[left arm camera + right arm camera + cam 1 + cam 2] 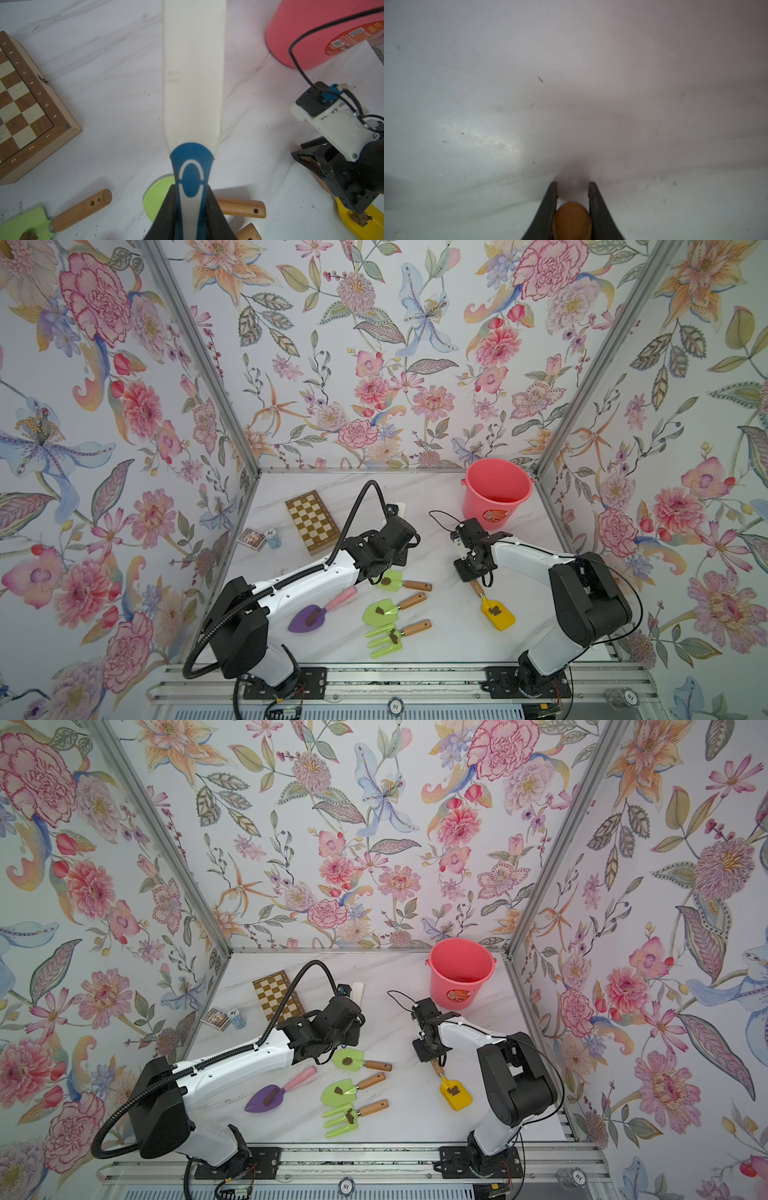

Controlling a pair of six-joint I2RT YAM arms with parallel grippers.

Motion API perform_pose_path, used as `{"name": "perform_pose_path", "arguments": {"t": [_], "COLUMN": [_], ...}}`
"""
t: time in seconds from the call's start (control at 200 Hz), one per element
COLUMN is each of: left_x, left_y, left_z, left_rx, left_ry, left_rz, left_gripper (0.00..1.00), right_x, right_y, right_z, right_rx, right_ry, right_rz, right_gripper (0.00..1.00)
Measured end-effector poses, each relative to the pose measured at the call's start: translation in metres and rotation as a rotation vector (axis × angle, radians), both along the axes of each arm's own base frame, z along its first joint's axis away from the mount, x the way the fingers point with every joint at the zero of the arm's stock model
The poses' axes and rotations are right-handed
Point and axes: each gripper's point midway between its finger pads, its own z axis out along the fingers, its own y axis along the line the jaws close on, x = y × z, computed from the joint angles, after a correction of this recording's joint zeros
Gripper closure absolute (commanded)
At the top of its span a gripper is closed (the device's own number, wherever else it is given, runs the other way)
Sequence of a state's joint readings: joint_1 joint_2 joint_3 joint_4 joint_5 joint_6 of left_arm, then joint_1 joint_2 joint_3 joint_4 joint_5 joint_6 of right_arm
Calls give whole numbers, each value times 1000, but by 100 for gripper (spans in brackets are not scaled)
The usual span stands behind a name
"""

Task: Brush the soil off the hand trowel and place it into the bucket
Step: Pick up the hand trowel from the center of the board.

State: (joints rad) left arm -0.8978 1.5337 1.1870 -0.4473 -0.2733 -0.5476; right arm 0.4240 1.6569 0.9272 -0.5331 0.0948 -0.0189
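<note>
A: The right fingers [548, 207] clamp the yellow trowel [496, 614] by its handle. It lies on the tabletop [449, 626], soil [494, 609] aboard. The left fingers [166, 212] clamp the brush [193, 72].
B: Risk: gripped near the handle's end, it may twist under brushing. The bucket [482, 506] stands well apart.

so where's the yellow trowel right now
In both top views the yellow trowel is on the table's right side, in front of the bucket and right of the green tools, its wooden handle in the shut right gripper.
</note>
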Motion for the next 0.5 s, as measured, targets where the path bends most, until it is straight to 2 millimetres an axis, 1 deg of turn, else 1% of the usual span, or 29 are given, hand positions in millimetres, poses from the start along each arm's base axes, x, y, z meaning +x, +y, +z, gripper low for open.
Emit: {"name": "perform_pose_path", "arguments": {"t": [0.11,0.26,0.33,0.495], "left_x": [0,1,1,1], "left_y": [0,-2,-2,-3], "left_z": [0,3,4,3], "left_rx": [2,5,9,19], "left_ry": [0,-7,-10,-11], "left_rz": [-4,-17,-23,-34], "left_gripper": [92,92,92,93], "right_x": [0,5,16,52], "right_y": [0,-1,3,19], "right_z": [0,5,11,20], "right_rx": [-1,-7,3,42], "right_ry": [-1,-4,-19,-61], "right_rz": [-1,-17,-33,-96], "right_gripper": [86,86,86,88]}}
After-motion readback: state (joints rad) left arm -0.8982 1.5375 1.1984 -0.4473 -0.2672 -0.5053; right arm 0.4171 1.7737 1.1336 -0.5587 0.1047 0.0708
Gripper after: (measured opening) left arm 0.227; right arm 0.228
